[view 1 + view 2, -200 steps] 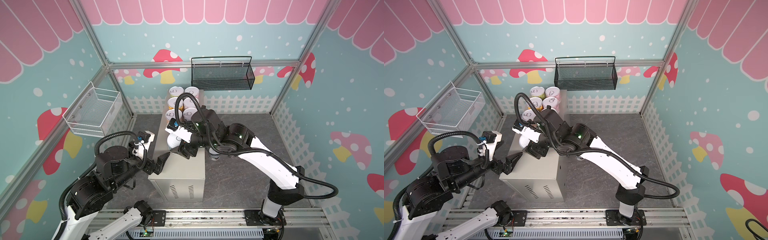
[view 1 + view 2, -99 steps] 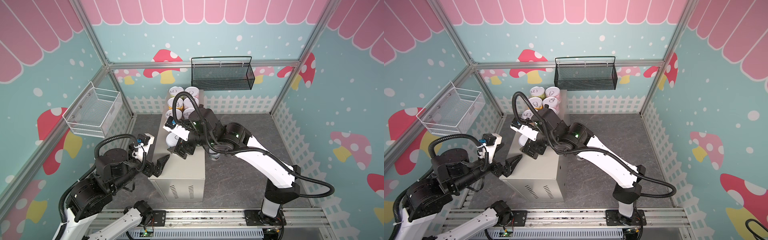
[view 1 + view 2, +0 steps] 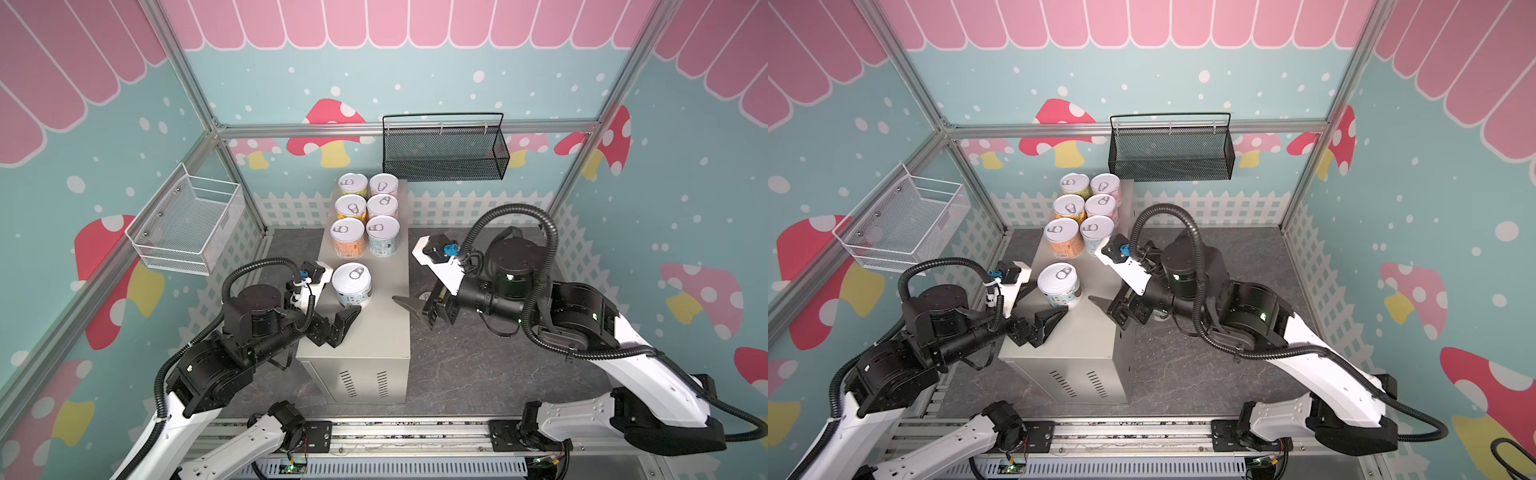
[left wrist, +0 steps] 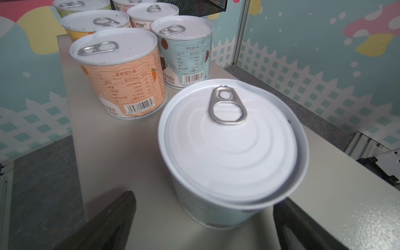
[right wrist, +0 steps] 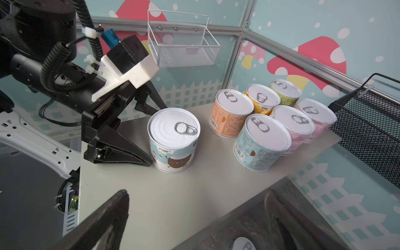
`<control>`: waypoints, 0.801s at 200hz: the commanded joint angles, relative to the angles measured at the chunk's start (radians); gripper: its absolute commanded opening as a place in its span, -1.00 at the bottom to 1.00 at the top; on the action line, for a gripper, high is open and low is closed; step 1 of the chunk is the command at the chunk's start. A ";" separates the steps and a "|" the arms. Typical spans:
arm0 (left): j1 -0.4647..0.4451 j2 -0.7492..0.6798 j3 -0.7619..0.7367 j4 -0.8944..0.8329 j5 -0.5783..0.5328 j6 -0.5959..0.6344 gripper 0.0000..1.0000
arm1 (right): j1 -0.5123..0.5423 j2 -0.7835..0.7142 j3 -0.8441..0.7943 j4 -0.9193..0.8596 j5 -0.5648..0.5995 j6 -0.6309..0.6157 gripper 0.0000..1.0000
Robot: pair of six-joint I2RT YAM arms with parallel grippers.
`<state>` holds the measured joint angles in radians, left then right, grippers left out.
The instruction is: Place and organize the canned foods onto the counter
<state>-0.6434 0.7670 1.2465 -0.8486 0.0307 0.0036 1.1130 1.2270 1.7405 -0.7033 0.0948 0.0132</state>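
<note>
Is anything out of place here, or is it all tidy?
Mostly tidy: six cans stand in neat pairs on the counter. A seventh can stands alone, a gap short of the rows. An eighth can is off the counter, down on the floor beside it.

I'm looking into a booth: teal walls (image 3: 415,83) are showing red mushrooms, white dots and pink scalloped trim, with a picket fence (image 3: 478,205) running along the bottom. A metal frame (image 3: 374,129) is carrying a black basket (image 3: 442,158) at the back and a white basket (image 3: 187,232) on the left. A dark, stone-look floor (image 3: 478,365) is lying underneath.
</note>
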 commanded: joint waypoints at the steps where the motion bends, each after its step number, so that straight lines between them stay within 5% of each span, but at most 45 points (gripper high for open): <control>1: 0.005 0.000 -0.023 0.097 0.042 -0.016 1.00 | 0.005 -0.033 -0.079 0.050 0.051 0.034 0.99; 160: 0.019 -0.037 -0.147 0.328 -0.057 -0.070 0.84 | 0.002 -0.047 -0.244 0.198 0.038 0.024 0.99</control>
<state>-0.6373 0.7353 1.1038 -0.5507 0.0067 -0.0753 1.1130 1.1709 1.5131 -0.5556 0.1352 0.0418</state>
